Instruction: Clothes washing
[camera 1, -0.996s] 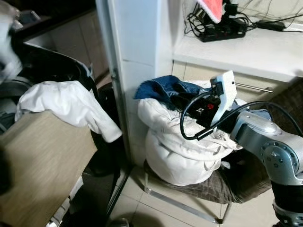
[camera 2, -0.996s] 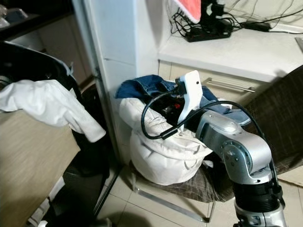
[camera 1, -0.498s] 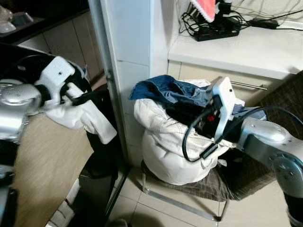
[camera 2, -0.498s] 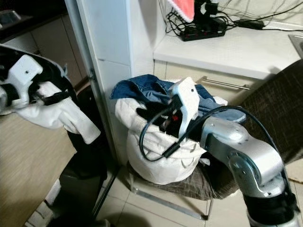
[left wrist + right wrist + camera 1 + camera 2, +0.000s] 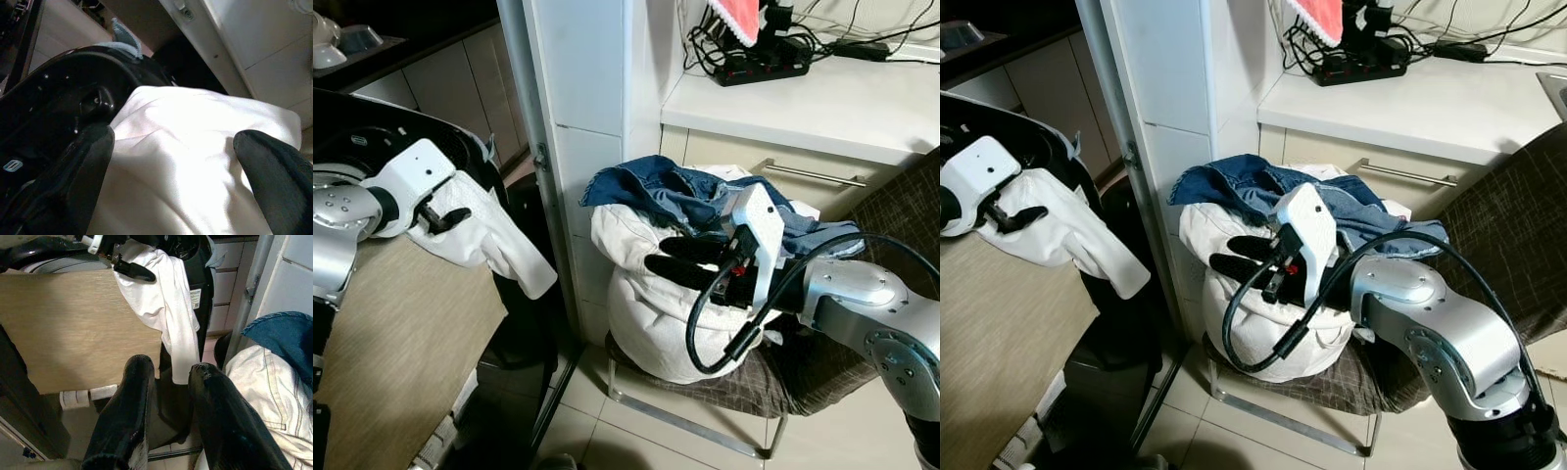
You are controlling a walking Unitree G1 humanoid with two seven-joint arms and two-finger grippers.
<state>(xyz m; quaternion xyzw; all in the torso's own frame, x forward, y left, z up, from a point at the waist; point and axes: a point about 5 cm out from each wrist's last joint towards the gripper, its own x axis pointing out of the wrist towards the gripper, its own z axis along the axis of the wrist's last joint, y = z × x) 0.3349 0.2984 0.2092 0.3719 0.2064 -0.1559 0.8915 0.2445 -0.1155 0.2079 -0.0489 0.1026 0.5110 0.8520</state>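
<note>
Left gripper: at the far left, black fingers spread apart over a white garment; the left wrist view shows one finger on each side of the cloth, so the jaws look open and pressed onto it, not pinching it.
Right gripper: in front of the clothes pile, fingers a little apart and holding nothing, pointing left toward the washer side.
White garment: draped over the dark rim of the washing machine, one end hanging down to the right past the tan panel.
Key relation: the garment lies directly under the left gripper, its long axis running from the rim down and to the right; the left arm is much nearer to it than the right.
Likely step: pushing the white garment into the drum, judging by the hand's place at the rim.
Clothes pile: a bulging white bundle on a low chair, right of the white pillar.
Pile contents: blue jeans on top, pale cloth beneath.
Washer contents: drum interior is dark; I cannot tell what is inside.
Counter: far right, carrying a power strip and cables.
</note>
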